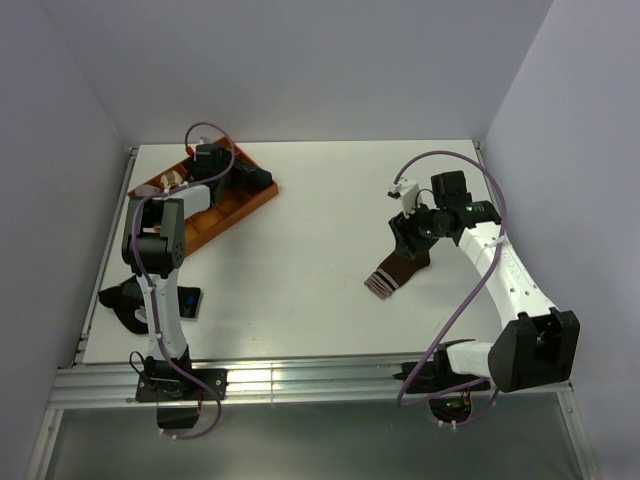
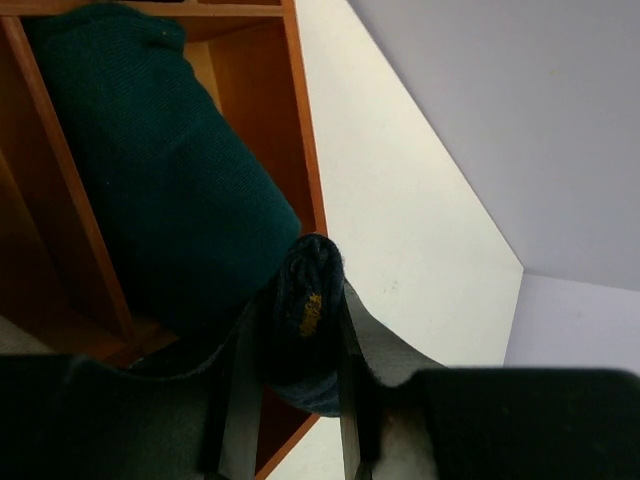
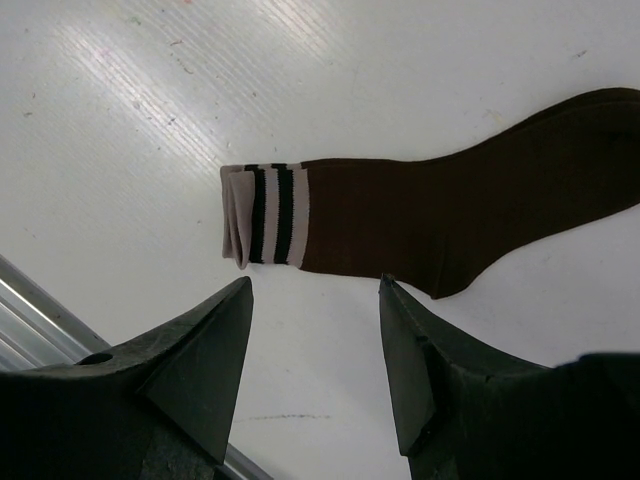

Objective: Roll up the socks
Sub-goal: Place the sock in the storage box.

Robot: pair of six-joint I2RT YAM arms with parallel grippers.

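Brown sock (image 1: 392, 275), overhead: where does it lie, and where are you? (visitor)

Me: It lies flat on the table (image 1: 320, 330), right of centre, striped cuff toward the near edge. My right gripper (image 1: 410, 240) hangs over its far end, which I judge a good place to drop onto it. My left gripper (image 1: 235, 175) is far-left, over the orange tray (image 1: 222, 222). There is dark fabric (image 1: 128, 300) near-left by that arm's base. I cannot tell what it is.

Visitor: Left wrist?

Me: The left gripper (image 2: 292, 345) is clamped on the navy sock (image 2: 308, 270), which is bunched into a roll with a tan fleck showing. I hold it at the orange tray's right wall (image 2: 300, 130), beside a teal bundle (image 2: 150, 170) that fills one compartment. My reading is that this one is rolled and held there for stowing, not yet let go.

Visitor: Right wrist?

Me: The right gripper (image 3: 315, 290) has its jaws apart with nothing between them, above bare table (image 3: 150, 100). The brown sock (image 3: 450, 230) lies unrolled just beyond my fingertips, its pale-and-dark striped cuff closest to one of them. The wide stance suits taking an end to start the roll, so this sock is not yet begun.
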